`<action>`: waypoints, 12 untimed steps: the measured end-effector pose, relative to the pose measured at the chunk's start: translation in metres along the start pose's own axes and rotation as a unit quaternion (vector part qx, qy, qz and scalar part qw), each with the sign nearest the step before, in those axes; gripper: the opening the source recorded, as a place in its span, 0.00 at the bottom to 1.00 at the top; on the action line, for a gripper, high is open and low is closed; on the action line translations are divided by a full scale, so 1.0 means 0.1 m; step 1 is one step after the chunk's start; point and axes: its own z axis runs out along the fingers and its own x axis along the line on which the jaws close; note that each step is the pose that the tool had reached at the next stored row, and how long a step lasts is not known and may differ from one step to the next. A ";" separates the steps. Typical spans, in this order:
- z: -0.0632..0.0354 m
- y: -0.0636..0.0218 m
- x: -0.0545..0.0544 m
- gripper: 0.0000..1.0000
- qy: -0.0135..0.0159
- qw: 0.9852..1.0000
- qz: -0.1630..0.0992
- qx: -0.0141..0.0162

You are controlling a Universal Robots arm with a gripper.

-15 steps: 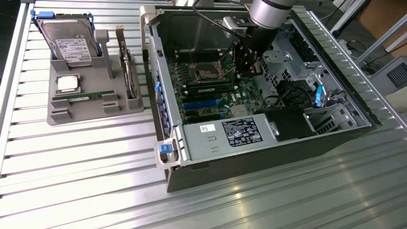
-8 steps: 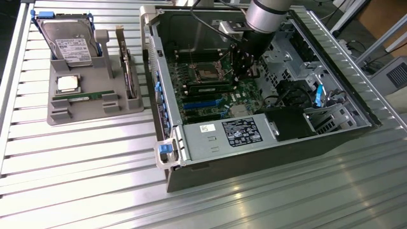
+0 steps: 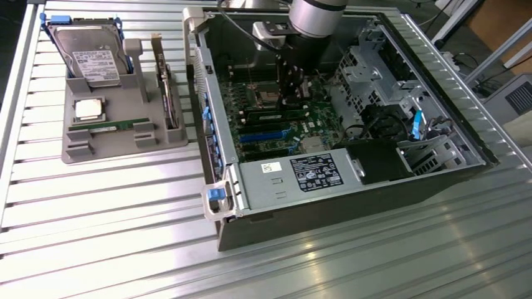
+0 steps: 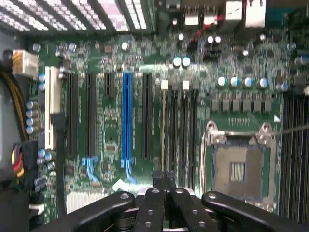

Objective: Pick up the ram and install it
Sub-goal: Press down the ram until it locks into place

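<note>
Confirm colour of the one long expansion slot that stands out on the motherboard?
Blue: the long blue expansion slot among black ones; clearest in the wrist view.

No legible text. Black label (image 3: 318, 172) and small white sticker (image 3: 270, 167) on power supply (image 3: 291, 184): print unreadable. White label on hard drive (image 3: 98, 63) in grey tray (image 3: 83, 149): likewise unreadable. Motherboard (image 4: 111, 121) markings indistinct.

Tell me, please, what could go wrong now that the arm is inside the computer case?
1. The gripper hangs just above the narrow memory slots, which lie close together. A small sideways offset could press onto the board between the slots.
2. The open processor socket sits right beside those slots, so a drift that way might strike it.
</note>
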 end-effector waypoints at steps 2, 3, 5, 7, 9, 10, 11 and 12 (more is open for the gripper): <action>0.027 0.182 0.00 0.10 0.000 1.000 0.000 0.000; 0.036 0.238 -0.01 0.10 0.000 1.000 0.000 0.000; 0.051 0.328 -0.01 0.10 0.000 1.000 0.000 0.000; 0.065 0.421 -0.01 0.10 0.000 1.000 0.000 0.000; 0.088 0.555 -0.01 0.10 0.000 1.000 0.000 0.000; 0.113 0.604 -0.01 0.10 -0.001 1.000 0.000 0.000; 0.137 0.604 -0.01 0.10 0.000 1.000 0.000 0.000; 0.159 0.603 -0.01 0.10 0.000 1.000 0.000 0.000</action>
